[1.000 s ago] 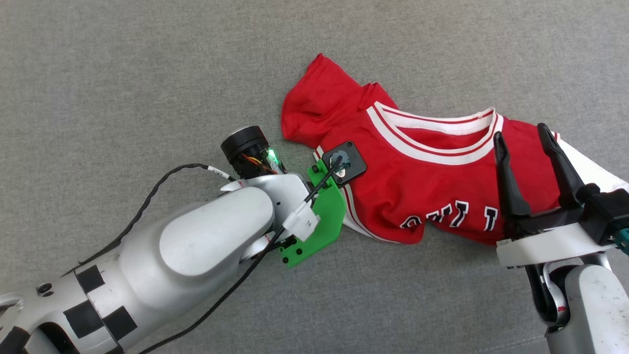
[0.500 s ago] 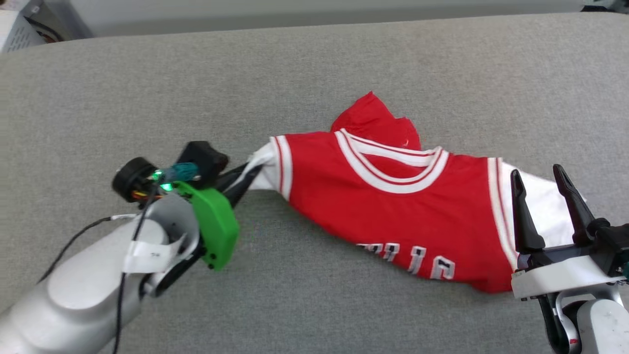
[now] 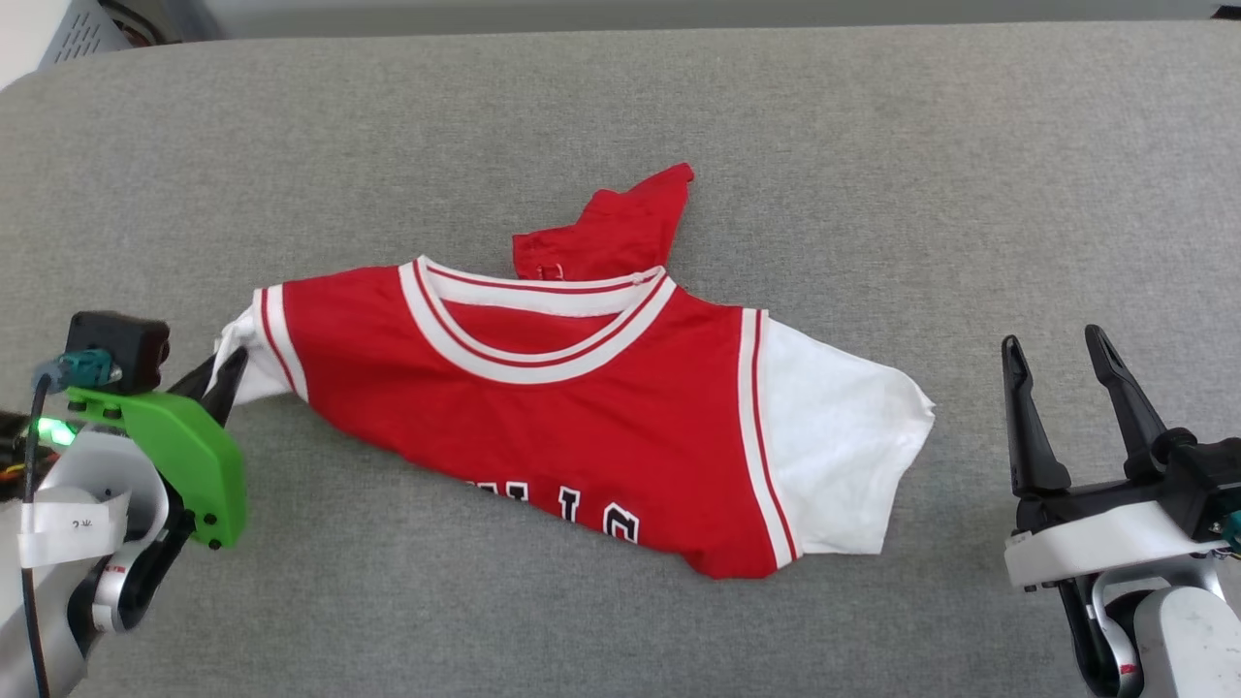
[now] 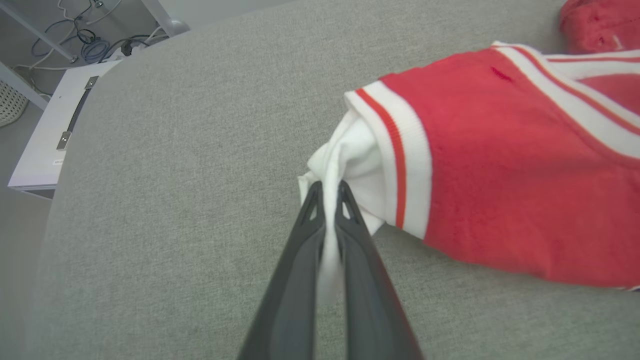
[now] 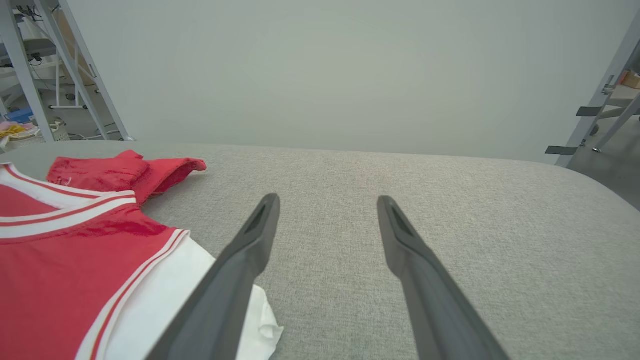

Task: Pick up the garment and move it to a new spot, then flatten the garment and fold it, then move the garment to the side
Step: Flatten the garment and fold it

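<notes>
The garment (image 3: 582,427), a red jersey with white sleeves and striped trim, lies stretched across the grey surface, its lower part folded under so that only some black lettering shows. My left gripper (image 3: 225,373) at the left is shut on the garment's bunched white left sleeve (image 4: 350,160); the left wrist view shows white cloth pinched between the two dark fingers (image 4: 300,260). My right gripper (image 3: 1057,354) stands open at the right, clear of the other white sleeve (image 3: 834,436). In the right wrist view its fingers (image 5: 240,260) spread wide beside the garment (image 5: 65,260).
The grey padded surface (image 3: 873,145) has a rounded edge along the top and bare room around the jersey. A red flap (image 3: 606,228) sticks up behind the collar. A white cabinet (image 4: 55,120) stands beyond the left edge, metal frames (image 5: 600,100) beyond the right.
My left gripper has pulled the sleeve far to the left, dragging and stretching the jersey out. The head camera has also shifted. The right gripper now stands clear of the garment, still open.
</notes>
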